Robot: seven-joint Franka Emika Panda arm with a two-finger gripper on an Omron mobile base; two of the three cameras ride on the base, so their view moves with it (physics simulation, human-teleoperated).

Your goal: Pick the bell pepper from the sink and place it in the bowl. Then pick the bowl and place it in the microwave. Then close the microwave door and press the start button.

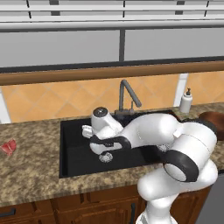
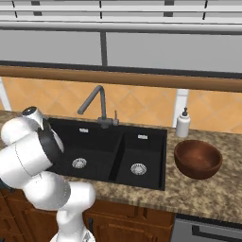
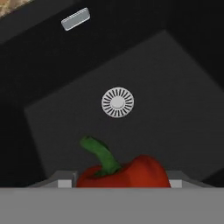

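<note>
So the gripper (image 3: 122,183) is closed around the bell pepper (image 3: 131,173). In the hand view the red body fills the whole gap between the two fingertips (image 3: 64,183), which look like they're pressing on its sides, so the jaws are held fairly wide by the pepper itself. The hand is down over the wide basin of the sink (image 1: 70,153), with the drain (image 3: 117,102) ahead of it on the black floor. I honestly can't tell if the pepper is off the floor yet. If I were doing this step I'd go straight up first, slowly, until it's over the sink rim, and only then swing right towards the bowl (image 2: 198,158). The grip looks low on a round, smooth thing, so a fast sideways move could roll it out. I'd also steer clear of the faucet (image 2: 97,101), which leans over the basin, and the soap bottle (image 2: 183,124) just behind the bowl. The bowl sits on the counter (image 2: 212,189) right of the narrow basin, upright and with nothing in it, so a drop from just above the rim should be fine. The pepper itself is bright glossy red and roundish with lumpy shoulders, and its curved green stem sticks up towards the drain, bending left
</note>
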